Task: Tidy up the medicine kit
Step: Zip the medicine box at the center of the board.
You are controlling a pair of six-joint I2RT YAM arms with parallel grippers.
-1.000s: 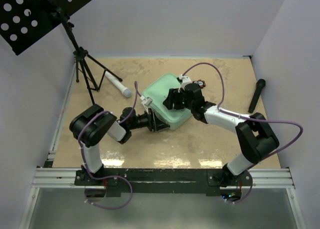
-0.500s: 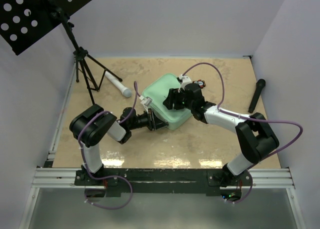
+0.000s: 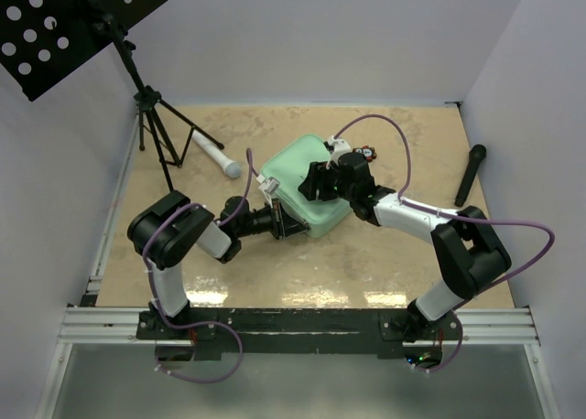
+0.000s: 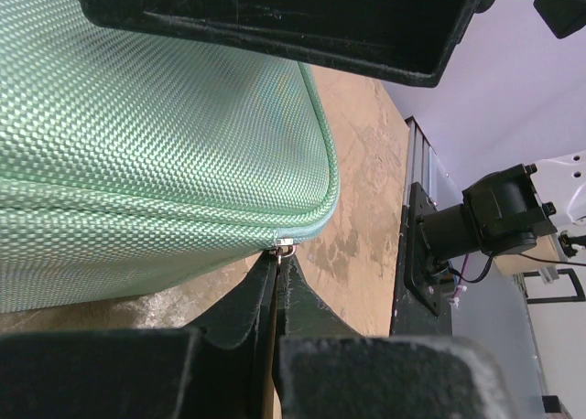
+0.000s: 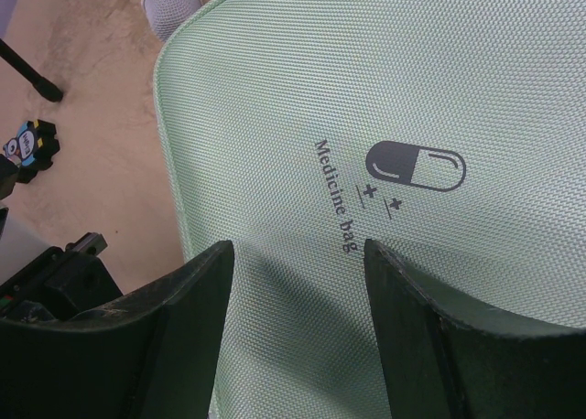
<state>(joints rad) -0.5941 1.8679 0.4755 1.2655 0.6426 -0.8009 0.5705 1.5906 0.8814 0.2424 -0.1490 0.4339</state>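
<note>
The left gripper (image 4: 277, 277) is closed, its fingertips pressed together at the small metal zipper slider (image 4: 285, 245) on the corner seam of the medicine kit (image 4: 137, 163). The right gripper (image 5: 298, 254) has its fingers spread apart over the lid. The kit is a mint-green woven soft case with rounded corners, printed with a pill logo (image 5: 416, 166) and "Medicine bag". It lies near the middle of the table (image 3: 366, 254), between both arms.
</note>
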